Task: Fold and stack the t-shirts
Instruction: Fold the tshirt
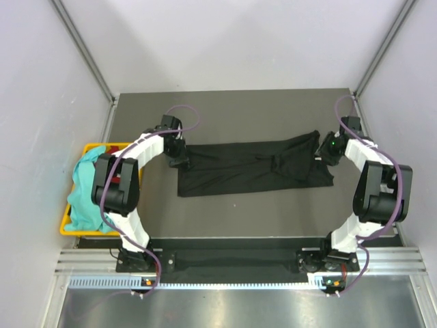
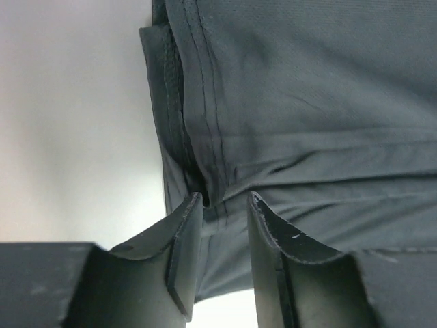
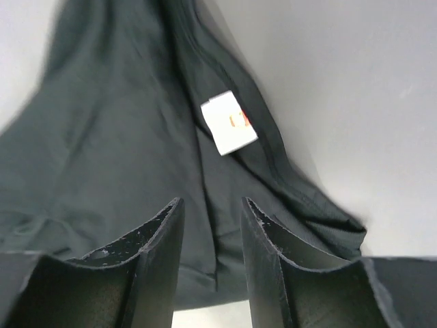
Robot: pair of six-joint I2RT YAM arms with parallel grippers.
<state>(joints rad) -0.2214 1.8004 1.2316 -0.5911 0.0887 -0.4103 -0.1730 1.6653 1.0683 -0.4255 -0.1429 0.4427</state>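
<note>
Top external: black t-shirt (image 1: 252, 166) spread mid-frame; left gripper (image 1: 180, 161), right gripper (image 1: 323, 156) at its ends, jaws parted, gripping nothing.

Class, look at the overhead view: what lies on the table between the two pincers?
The black t-shirt, spread lengthwise from the left pincer to the right pincer; the top view shows it.

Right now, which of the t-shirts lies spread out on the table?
The black t-shirt, laid out across the table; the teal t-shirt is bunched over the yellow basket at left.
</note>
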